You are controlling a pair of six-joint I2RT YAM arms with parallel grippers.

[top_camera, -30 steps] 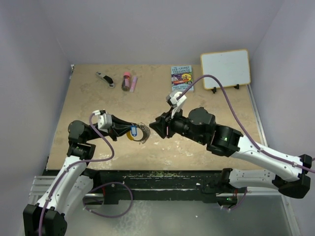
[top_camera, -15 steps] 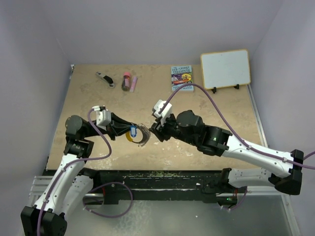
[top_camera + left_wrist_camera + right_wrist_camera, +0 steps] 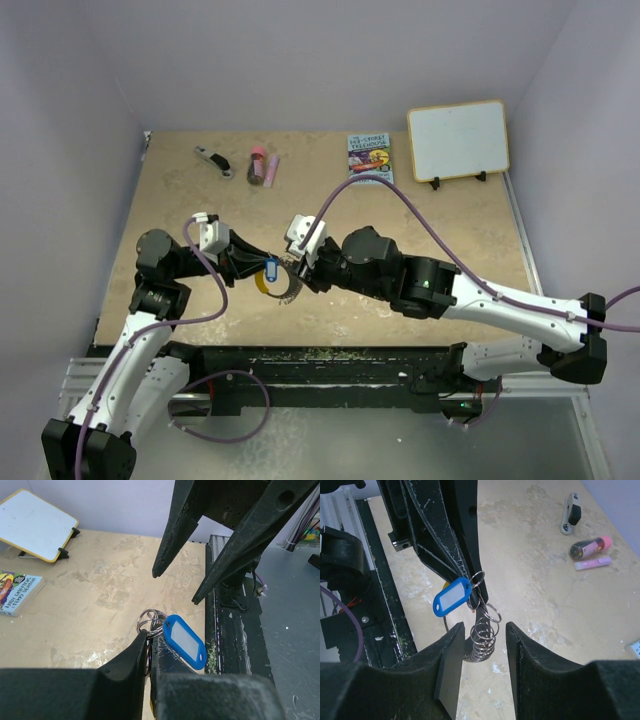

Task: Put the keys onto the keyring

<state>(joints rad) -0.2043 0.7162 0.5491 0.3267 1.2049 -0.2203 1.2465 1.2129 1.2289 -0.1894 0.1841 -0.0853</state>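
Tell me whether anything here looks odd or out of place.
Nothing looks spilled or broken. The left fingers pinch the keyring, the blue key tag dangling beside it; the open right fingers flank its coil.

The blue key tag is smooth, glossy plastic with a pale, paper-like insert. The keyring shows a shiny coil of silvery metal wire. The fingers of the right gripper look like matt black plastic, and the tabletop is a dull, mottled beige with worn patches.
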